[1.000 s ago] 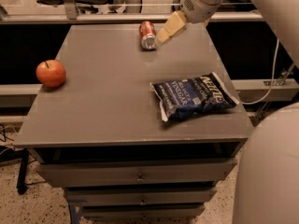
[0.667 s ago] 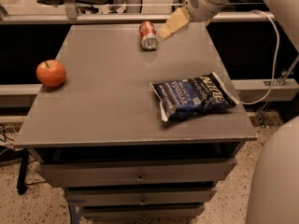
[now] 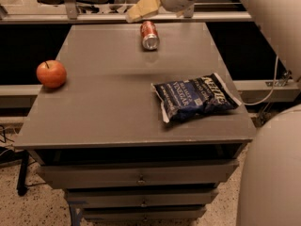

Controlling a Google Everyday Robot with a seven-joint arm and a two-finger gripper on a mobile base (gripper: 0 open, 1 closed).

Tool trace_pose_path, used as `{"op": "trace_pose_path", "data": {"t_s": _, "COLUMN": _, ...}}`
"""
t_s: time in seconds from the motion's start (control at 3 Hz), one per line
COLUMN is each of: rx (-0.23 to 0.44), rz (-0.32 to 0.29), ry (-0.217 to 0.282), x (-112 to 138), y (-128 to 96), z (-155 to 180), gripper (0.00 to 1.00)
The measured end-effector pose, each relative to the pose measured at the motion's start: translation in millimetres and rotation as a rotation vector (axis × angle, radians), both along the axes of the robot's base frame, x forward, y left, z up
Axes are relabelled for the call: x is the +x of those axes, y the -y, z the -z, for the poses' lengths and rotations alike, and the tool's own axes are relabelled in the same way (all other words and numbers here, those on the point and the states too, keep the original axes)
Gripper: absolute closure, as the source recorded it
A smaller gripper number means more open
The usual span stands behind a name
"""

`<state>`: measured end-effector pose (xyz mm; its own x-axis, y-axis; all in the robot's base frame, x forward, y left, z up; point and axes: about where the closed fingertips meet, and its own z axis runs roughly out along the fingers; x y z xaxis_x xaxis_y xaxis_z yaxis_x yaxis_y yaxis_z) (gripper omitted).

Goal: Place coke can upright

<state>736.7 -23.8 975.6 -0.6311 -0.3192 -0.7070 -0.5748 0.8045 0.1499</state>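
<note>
The coke can is a small red can with a silver end. It lies on its side near the far edge of the grey table, silver end facing me. My gripper hangs over the table's far edge, just behind and to the left of the can. It is clear of the can and holds nothing that I can see. The arm reaches in from the upper right.
A red-orange apple sits at the table's left edge. A blue chip bag lies flat at the right front. Drawers are under the tabletop. A rail runs behind the table. My white body fills the right side.
My gripper has moved left and back, from the can's right side to behind and left of it. The can, apple and bag have not moved.
</note>
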Motion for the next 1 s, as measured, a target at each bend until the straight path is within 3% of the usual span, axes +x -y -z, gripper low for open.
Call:
{"op": "trace_pose_path", "data": {"t_s": 0.33, "rx": 0.02, "rz": 0.045, "ry": 0.06, "x": 28, "y": -38, "z": -7, "gripper": 0.0}}
{"op": "trace_pose_path", "data": {"t_s": 0.67, "rx": -0.039, "rz": 0.085, "ry": 0.096, "x": 64, "y": -60, "z": 3, "gripper": 0.0}}
{"op": "trace_pose_path", "data": {"t_s": 1.0, "rx": -0.112, "rz": 0.119, "ry": 0.095, "x": 100, "y": -68, "z": 25, "gripper": 0.0}}
